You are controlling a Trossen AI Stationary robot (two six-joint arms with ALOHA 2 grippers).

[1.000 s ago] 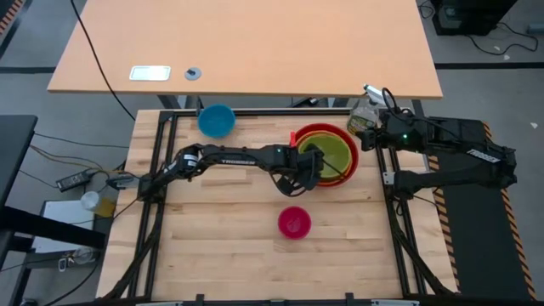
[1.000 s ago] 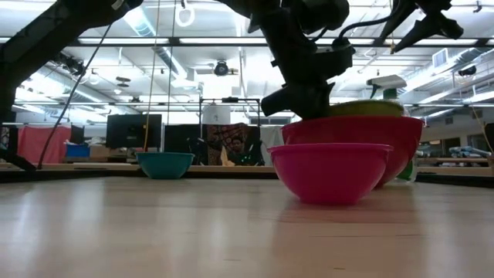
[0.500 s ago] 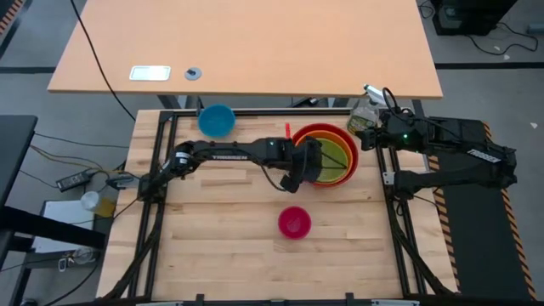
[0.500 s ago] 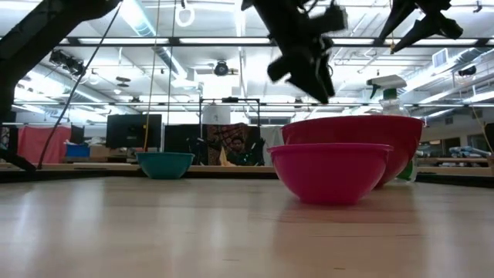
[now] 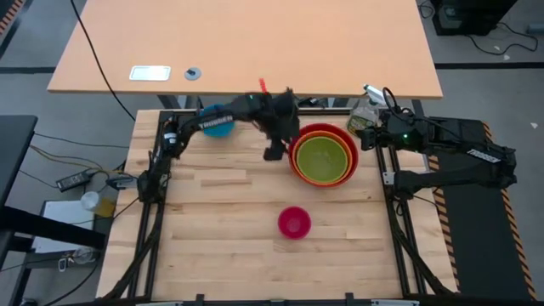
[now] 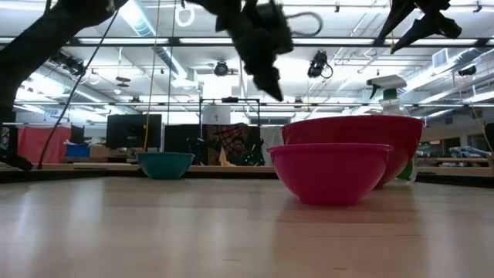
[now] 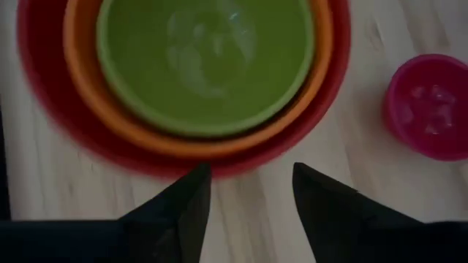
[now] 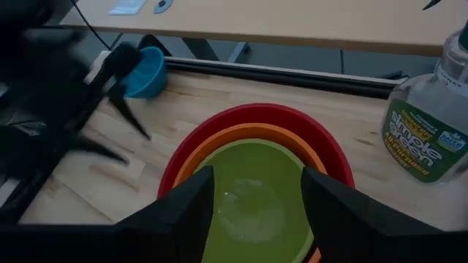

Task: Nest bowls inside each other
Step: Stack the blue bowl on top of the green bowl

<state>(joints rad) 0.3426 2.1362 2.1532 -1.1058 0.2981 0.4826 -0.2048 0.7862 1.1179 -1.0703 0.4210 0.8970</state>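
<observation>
A green bowl (image 5: 324, 156) sits inside an orange bowl (image 5: 324, 178), which sits inside a red bowl (image 5: 297, 144) at the table's far right. A small magenta bowl (image 5: 294, 223) stands alone nearer the front. A blue bowl (image 5: 218, 124) stands at the far edge, partly hidden by my left arm. My left gripper (image 5: 274, 153) hangs open above the wood just left of the stack (image 7: 205, 88), touching nothing. My right gripper (image 8: 256, 191) is open and waits above the stack's right side, next to a bottle.
A clear spray bottle (image 8: 427, 139) with a green label stands at the far right corner, close to the red bowl. A black frame rail (image 5: 255, 111) runs along the far edge. There is bare wood between the stack and the magenta bowl (image 7: 431, 106).
My left gripper has let go of the green bowl, risen out of the stack and swung toward the table's left and far edge, rolling as it went. The green bowl, which stood up above the red rim, has sunk into the stack.
</observation>
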